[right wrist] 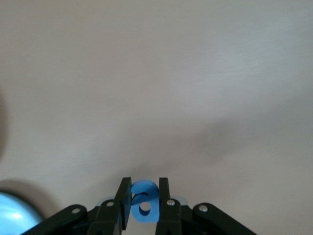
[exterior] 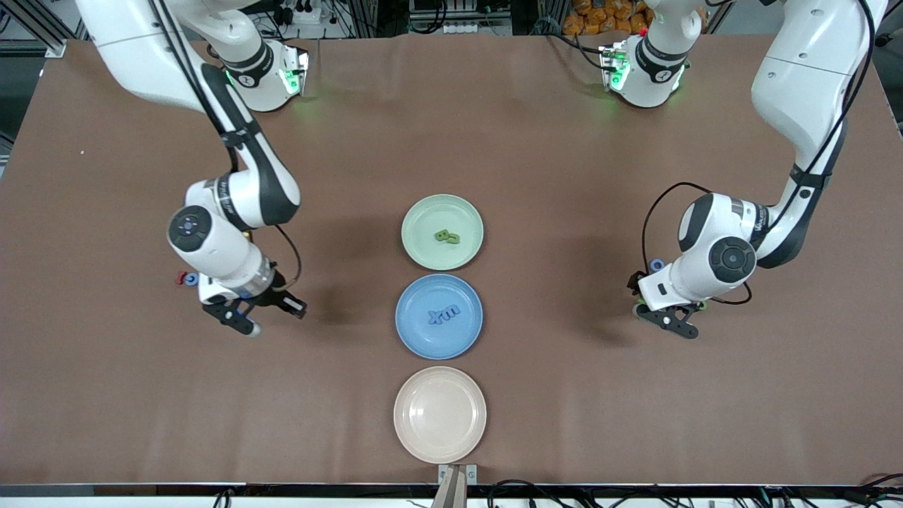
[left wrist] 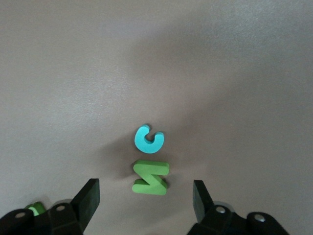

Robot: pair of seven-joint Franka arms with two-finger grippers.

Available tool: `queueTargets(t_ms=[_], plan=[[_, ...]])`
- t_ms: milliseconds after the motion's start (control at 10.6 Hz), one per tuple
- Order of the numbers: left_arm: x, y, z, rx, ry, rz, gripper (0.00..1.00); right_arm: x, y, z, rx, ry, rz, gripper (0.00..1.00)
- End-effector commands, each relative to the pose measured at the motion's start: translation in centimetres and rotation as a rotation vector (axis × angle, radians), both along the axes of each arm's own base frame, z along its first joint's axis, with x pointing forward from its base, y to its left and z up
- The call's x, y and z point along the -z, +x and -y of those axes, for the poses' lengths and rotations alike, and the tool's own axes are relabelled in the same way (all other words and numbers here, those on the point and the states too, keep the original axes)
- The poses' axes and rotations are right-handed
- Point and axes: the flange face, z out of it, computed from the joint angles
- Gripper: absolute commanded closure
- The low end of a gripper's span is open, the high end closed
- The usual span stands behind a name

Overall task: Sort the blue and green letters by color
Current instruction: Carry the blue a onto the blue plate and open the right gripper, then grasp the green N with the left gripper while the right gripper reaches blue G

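My right gripper (exterior: pixel 262 315) is shut on a blue letter (right wrist: pixel 145 199), low over the bare table toward the right arm's end; the right wrist view shows its fingers (right wrist: pixel 126 193) clamping the letter. My left gripper (exterior: pixel 670 323) is open, low over the table toward the left arm's end. In the left wrist view a green Z-shaped letter (left wrist: pixel 150 177) lies just ahead of its open fingertips (left wrist: pixel 89 196), with a light blue C-shaped letter (left wrist: pixel 148 139) right next to the Z. Green letters (exterior: pixel 446 236) lie on the green plate (exterior: pixel 423 212). Blue letters (exterior: pixel 444 315) lie on the blue plate (exterior: pixel 416 339).
A beige plate (exterior: pixel 439 414) stands nearest the front camera, in line with the other two plates. A small red letter (exterior: pixel 180 277) and a blue one (exterior: pixel 191 281) lie beside the right arm's wrist. A blue ring-shaped letter (exterior: pixel 657 265) lies by the left arm's wrist.
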Motion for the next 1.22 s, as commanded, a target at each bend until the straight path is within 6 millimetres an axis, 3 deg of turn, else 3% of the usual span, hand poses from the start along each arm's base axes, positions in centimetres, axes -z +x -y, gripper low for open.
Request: queueTargets(t_ms=[0, 94, 564, 940, 1034, 1128], plan=[[0.8, 0.1, -0.3, 0.016, 0.002, 0.008, 0.18, 0.5, 2.3, -7.5, 0.009, 0.053, 0.025, 0.94], [1.0, 0.0, -0.4, 0.014, 0.001, 0.005, 0.21, 0.5, 2.1, -10.4, -0.017, 0.060, 0.036, 0.94], [1.8, 0.0, -0.9, 0.006, -0.005, 0.002, 0.22, 1.5, -1.6, -19.2, -0.110, 0.072, 0.034, 0.94], [2.3, 0.1, -0.9, 0.002, -0.012, 0.005, 0.29, 2.5, -2.4, -23.3, -0.108, 0.092, 0.036, 0.90], [2.4, 0.0, -0.9, 0.002, -0.013, 0.004, 0.38, 2.7, -2.5, -23.9, -0.106, 0.096, 0.036, 0.86], [2.4, 0.0, -0.9, 0.002, -0.013, 0.004, 0.57, 1.7, -1.7, -24.2, -0.066, 0.116, 0.052, 0.53]])
